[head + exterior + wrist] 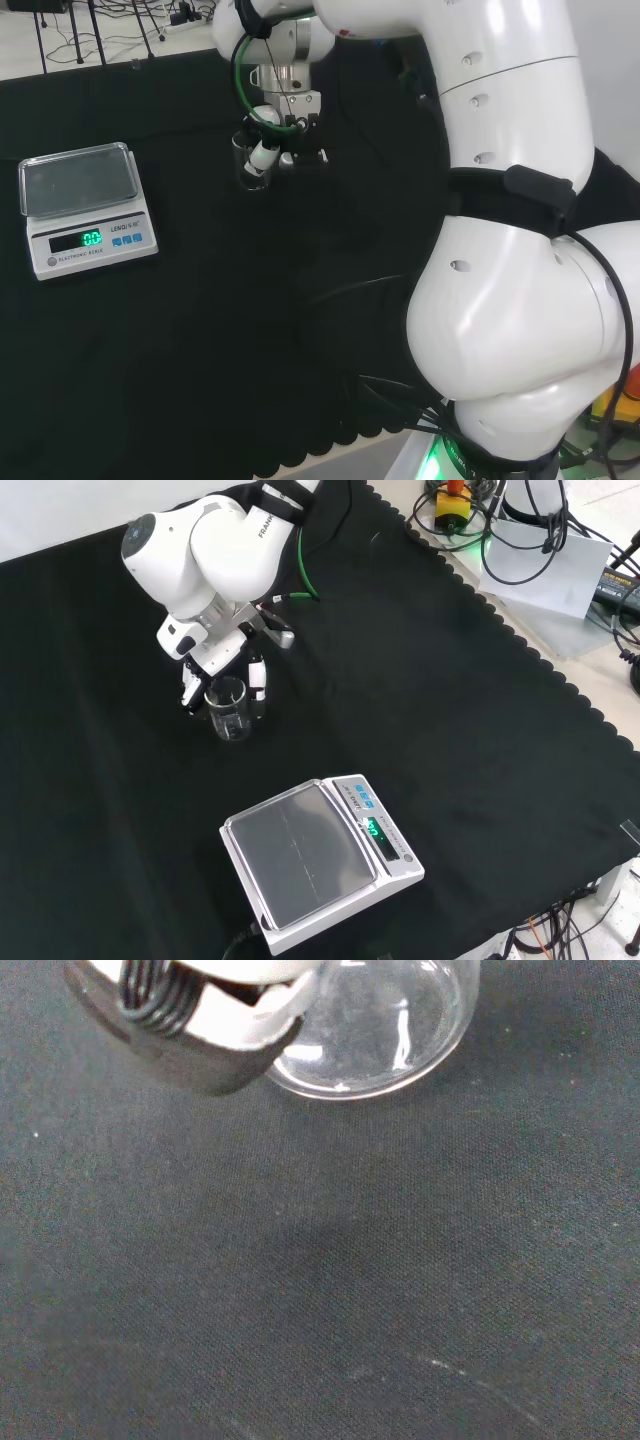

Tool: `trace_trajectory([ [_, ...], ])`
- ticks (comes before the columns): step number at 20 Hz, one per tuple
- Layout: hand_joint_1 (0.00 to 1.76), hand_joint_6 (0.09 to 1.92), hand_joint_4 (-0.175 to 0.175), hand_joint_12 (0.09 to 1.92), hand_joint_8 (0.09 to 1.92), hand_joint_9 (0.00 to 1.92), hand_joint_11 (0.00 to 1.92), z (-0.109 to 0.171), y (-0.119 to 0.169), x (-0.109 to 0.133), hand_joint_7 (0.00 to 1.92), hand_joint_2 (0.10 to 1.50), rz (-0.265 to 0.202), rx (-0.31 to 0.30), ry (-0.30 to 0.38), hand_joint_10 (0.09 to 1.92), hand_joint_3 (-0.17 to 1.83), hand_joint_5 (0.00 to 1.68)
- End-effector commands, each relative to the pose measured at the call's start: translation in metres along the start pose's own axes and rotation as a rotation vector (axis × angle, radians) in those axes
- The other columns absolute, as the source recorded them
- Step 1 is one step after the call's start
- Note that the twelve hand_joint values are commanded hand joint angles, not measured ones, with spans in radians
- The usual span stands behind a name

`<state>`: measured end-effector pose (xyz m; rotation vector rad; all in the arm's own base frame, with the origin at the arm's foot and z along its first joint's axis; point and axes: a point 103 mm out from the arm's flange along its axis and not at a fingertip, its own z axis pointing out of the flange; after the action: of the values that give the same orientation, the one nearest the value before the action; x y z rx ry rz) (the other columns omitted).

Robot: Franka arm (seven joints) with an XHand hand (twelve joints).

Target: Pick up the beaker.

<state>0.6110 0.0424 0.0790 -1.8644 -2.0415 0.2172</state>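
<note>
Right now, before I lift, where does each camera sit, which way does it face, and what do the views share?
Head view: behind and above the base, looking over the white arm links at the bench; hand at the beaker, scale left.
Front view: ahead of the arm, looking down on the cloth; hand enters from the top, fingers either side of the beaker, scale nearer.
Wrist view: at the wrist, looking past a finger onto the beaker.
Shared: hand and beaker in all three; scale in head and front.
</note>
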Motion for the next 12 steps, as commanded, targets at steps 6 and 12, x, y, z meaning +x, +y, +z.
trace_trajectory([
  [6,1.05,1.42,-0.114,1.12,1.35,1.05,1.04,-0.006,0.005,0.000,0.88,1.14,-0.012,-0.082,0.051,1.14,0.22,0.72],
  [12,1.06,1.42,-0.137,1.11,1.36,1.07,1.06,-0.033,-0.004,0.001,0.90,1.16,-0.024,-0.109,0.039,1.15,0.19,0.73],
])
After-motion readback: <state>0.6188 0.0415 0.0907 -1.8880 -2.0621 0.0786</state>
